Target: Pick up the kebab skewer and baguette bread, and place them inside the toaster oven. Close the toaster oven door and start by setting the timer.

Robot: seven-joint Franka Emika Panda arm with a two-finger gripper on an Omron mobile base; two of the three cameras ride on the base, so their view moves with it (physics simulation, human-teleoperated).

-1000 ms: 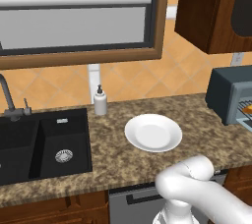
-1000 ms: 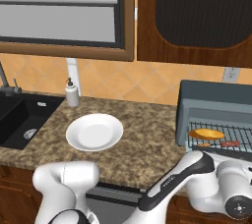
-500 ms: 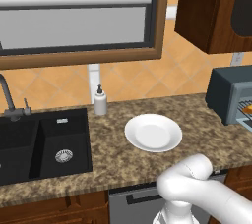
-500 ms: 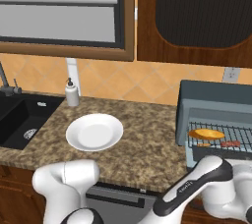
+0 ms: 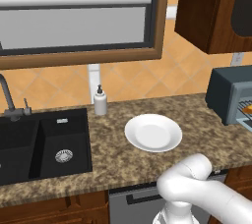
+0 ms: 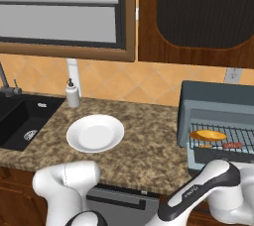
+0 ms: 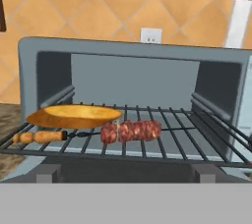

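The toaster oven (image 7: 133,51) stands open in front of my hand, and its wire rack is in full sight. On that rack the golden baguette bread (image 7: 74,116) lies at the left. The kebab skewer (image 7: 130,130) lies just in front of it, with its meat chunks at the middle and its tan stick end to the left. From the right base view the toaster oven (image 6: 218,101) sits at the counter's right end with the baguette bread (image 6: 208,135) and kebab skewer (image 6: 230,145) inside. The toaster oven door is swung down out of sight. My gripper is open and holds nothing.
A bare white plate (image 5: 153,132) sits mid-counter. A soap bottle (image 5: 100,100) stands by the wall next to the black sink (image 5: 44,144). A dark wooden cabinet (image 6: 198,17) hangs above the oven. My arm's elbow (image 6: 218,175) crosses low in front of the oven.
In the right base view my arm's forearm has swung a little to the right and lower in front of the oven. The bread, skewer and plate have not moved.
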